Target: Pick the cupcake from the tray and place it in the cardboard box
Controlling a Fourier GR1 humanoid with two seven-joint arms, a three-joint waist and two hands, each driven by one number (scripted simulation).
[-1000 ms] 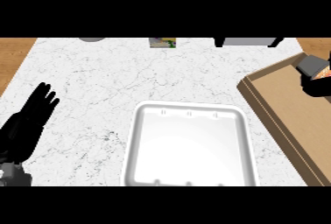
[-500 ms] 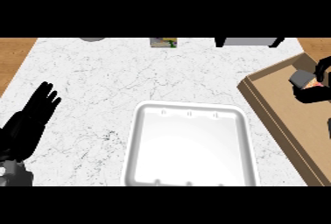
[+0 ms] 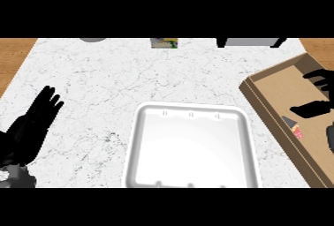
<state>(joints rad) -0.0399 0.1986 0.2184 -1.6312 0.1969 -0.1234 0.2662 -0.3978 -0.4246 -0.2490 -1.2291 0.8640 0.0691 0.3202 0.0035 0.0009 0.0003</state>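
From my remote station I look steeply down on a white marbled counter [image 3: 130, 79] with wood showing past its far corners. A white tray [image 3: 192, 150] sits at the counter's near edge, a little right of centre, its floor bare. Just beside the tray's right rim, angled across the counter's right edge, stands the cardboard box [image 3: 261, 95], open at the top, its brown floor visible. My right hand [image 3: 316, 108] is over the inside of the box, fingers spread apart and nothing clearly held in them; I see dark fingers near the box's far end and another dark part lower down at the view's right edge. A small item with red and pale patches, which I take for the cupcake [image 3: 295, 129], lies on the box floor against the wall nearest the tray, just below that hand; it is too small for me to make out more. My left hand [image 3: 32, 128] rests at the counter's left edge, open, fingers straight and pointing away from me, well apart from the tray. Along the counter's far edge sit a small coloured object [image 3: 164, 43], a grey rounded shape [image 3: 94, 39] and a grey block [image 3: 248, 42], all cut off by the frame.
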